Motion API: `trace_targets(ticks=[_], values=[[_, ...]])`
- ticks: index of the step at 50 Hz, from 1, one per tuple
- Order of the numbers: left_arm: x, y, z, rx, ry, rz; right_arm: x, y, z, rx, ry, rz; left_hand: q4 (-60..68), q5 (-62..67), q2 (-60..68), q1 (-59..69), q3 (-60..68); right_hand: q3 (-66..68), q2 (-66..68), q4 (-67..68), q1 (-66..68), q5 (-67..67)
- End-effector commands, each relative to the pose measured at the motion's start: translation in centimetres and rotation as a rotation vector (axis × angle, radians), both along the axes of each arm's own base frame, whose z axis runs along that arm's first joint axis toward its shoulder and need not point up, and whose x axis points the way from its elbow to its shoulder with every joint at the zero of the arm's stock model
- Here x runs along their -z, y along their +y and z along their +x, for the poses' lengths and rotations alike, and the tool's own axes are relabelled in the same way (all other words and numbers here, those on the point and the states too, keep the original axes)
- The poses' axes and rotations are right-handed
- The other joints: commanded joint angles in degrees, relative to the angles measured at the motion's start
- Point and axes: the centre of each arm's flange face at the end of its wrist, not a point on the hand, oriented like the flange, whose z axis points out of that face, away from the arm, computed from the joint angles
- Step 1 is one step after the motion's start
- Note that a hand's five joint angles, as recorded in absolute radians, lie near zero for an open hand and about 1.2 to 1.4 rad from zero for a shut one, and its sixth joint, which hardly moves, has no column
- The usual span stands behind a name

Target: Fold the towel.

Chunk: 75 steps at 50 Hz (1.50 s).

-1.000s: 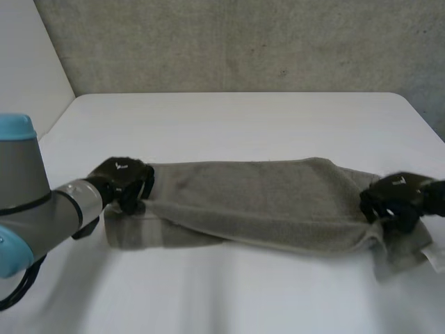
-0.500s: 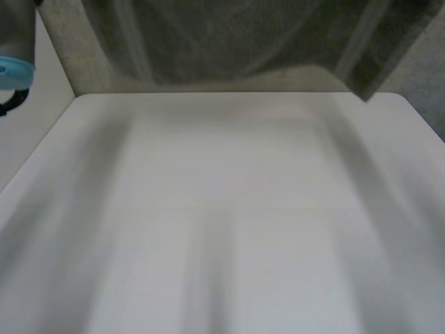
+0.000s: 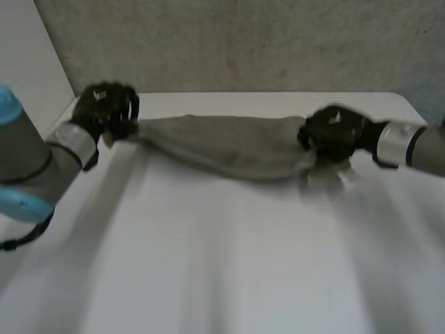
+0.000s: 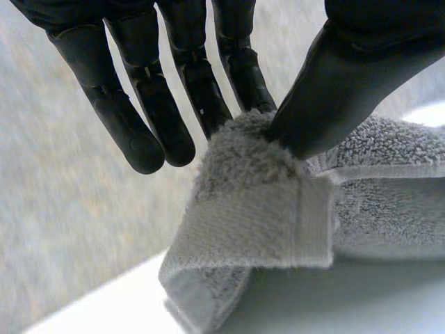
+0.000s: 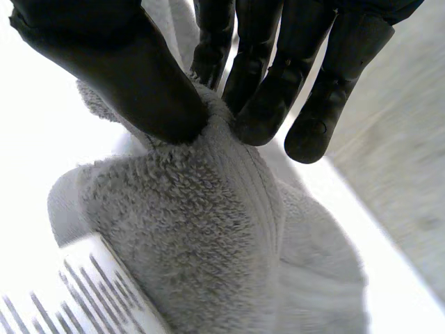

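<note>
A grey towel (image 3: 229, 142) is stretched between my two hands near the far edge of the white table (image 3: 229, 250), sagging in the middle. My left hand (image 3: 104, 108) pinches the towel's left end; in the left wrist view the thumb (image 4: 348, 76) presses the towel (image 4: 278, 209) against the fingers (image 4: 208, 90). My right hand (image 3: 334, 132) pinches the right end; in the right wrist view its thumb (image 5: 132, 76) and fingers (image 5: 271, 90) clamp a bunched corner of the towel (image 5: 201, 236). A striped label (image 5: 104, 292) hangs from that corner.
A grey carpet-like wall (image 3: 243, 42) rises just behind the table's far edge, close to both hands. A pale wall (image 3: 28, 62) stands at the left. The near part of the table lies bare in front of the towel.
Both hands have carried the towel from the table's middle, up past the camera, and down again toward the far edge. The grips have stayed closed.
</note>
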Motion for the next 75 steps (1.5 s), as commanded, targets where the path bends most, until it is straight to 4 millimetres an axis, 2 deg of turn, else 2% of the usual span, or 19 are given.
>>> trace_targets(ticks=[1, 5, 11, 15, 20, 24, 26, 30, 35, 40, 42, 48, 50, 51, 53, 56, 61, 69, 75], values=[[3.5, 0.5, 2.2, -0.051, -0.195, 0.02, 3.1, 1.7, -0.4, -0.034, 0.076, 0.063, 2.15, 1.7, 1.94, 4.1, 0.92, 3.52, 5.51, 3.44, 6.06, 3.86], [4.0, 1.3, 2.5, -0.052, -0.217, 0.041, 2.7, 2.2, -0.6, -0.029, 0.077, 0.082, 2.15, 1.7, 1.94, 4.1, 0.92, 3.52, 5.51, 3.44, 6.06, 3.86], [1.6, 3.1, 3.3, -0.064, -0.203, 0.01, -0.2, 4.6, -1.4, -0.019, 0.074, 0.129, 2.15, 1.7, 1.94, 4.1, 0.92, 3.52, 5.51, 3.44, 6.06, 3.86], [-0.1, 4.6, 4.5, -0.092, -0.201, -0.015, -2.4, 5.7, -3.0, 0.028, 0.075, 0.164, 2.15, 1.7, 1.94, 4.1, 0.92, 3.52, 5.51, 3.44, 6.06, 3.86], [-0.7, 7.1, 5.1, -0.094, -0.212, 0.016, -4.2, 7.2, -4.3, 0.065, 0.081, 0.264, 2.15, 1.7, 1.94, 4.1, 0.92, 3.52, 5.51, 3.44, 6.06, 3.86], [-0.9, 8.7, 5.8, -0.104, -0.22, 0.05, -4.7, 7.9, -5.4, 0.1, 0.076, 0.376, 2.15, 1.7, 1.94, 4.1, 0.92, 3.52, 5.51, 3.44, 6.06, 3.86], [-1.0, 9.9, 7.1, -0.141, -0.223, 0.093, -5.2, 8.8, -6.3, 0.123, 0.059, 0.464, 2.15, 1.7, 1.94, 4.1, 0.92, 3.52, 5.51, 3.44, 6.06, 3.86], [-0.7, 10.5, 8.0, -0.16, -0.222, 0.129, -5.6, 9.7, -6.5, 0.135, 0.055, 0.467, 2.15, 1.7, 1.94, 4.1, 0.92, 3.52, 5.51, 3.44, 6.06, 3.86], [-0.7, 10.5, 7.9, -0.124, -0.211, 0.133, -5.1, 9.7, -6.4, 0.127, 0.054, 0.462, 2.15, 1.7, 1.94, 4.1, 0.92, 3.52, 5.51, 3.44, 6.06, 3.86], [-0.7, 9.5, 7.3, -0.09, -0.202, 0.129, -3.5, 7.8, -6.5, 0.131, 0.063, 0.455, 2.15, 1.7, 1.94, 4.1, 0.92, 3.52, 5.51, 3.44, 6.06, 3.86], [-0.1, 8.1, 6.2, -0.051, -0.2, 0.145, -2.5, 6.0, -6.5, 0.128, 0.063, 0.457, 2.15, 1.7, 1.94, 4.1, 0.92, 3.52, 5.51, 3.44, 6.06, 3.86], [0.9, 6.0, 3.1, 0.033, -0.213, 0.144, -0.9, 3.9, -6.0, 0.11, 0.067, 0.453, 2.15, 1.7, 1.94, 4.1, 0.92, 3.52, 5.51, 3.44, 6.06, 3.86], [1.9, 4.0, 1.7, 0.044, -0.223, 0.141, 0.1, 2.4, -5.9, 0.105, 0.069, 0.439, 2.15, 1.7, 1.94, 4.1, 0.92, 3.52, 5.51, 3.44, 6.06, 3.86], [1.9, 4.0, 1.7, 0.044, -0.223, 0.141, 0.1, 2.4, -5.9, 0.105, 0.069, 0.439, 2.15, 1.7, 1.94, 4.1, 0.92, 3.52, 5.51, 3.44, 6.06, 3.86], [2.8, 1.6, 0.7, 0.015, -0.234, 0.129, 1.1, 1.0, -5.6, 0.095, 0.071, 0.417, 2.15, 1.7, 1.94, 4.1, 0.92, 3.52, 5.51, 3.44, 6.06, 3.86], [3.2, 0.5, 0.2, -0.001, -0.24, 0.116, 1.5, 0.3, -5.3, 0.088, 0.073, 0.401, 2.15, 1.7, 1.94, 4.1, 0.92, 3.52, 5.51, 3.44, 6.06, 3.86], [4.2, -3.6, -2.0, -0.032, -0.24, 0.055, 2.9, -2.2, -4.6, 0.078, 0.066, 0.331, 2.15, 1.7, 1.94, 4.1, 0.92, 3.52, 5.51, 3.44, 6.06, 3.86], [5.7, -6.8, -2.8, -0.048, -0.235, 0.031, 4.0, -5.1, -3.7, 0.111, 0.006, 0.247, 2.15, 1.7, 1.94, 4.1, 0.92, 3.52, 5.51, 3.44, 6.06, 3.86], [6.5, -7.7, -2.9, -0.072, -0.238, 0.026, 4.5, -6.6, -3.6, 0.151, -0.01, 0.179, 2.15, 1.7, 1.94, 4.1, 0.92, 3.52, 5.51, 3.44, 6.06, 3.86]])
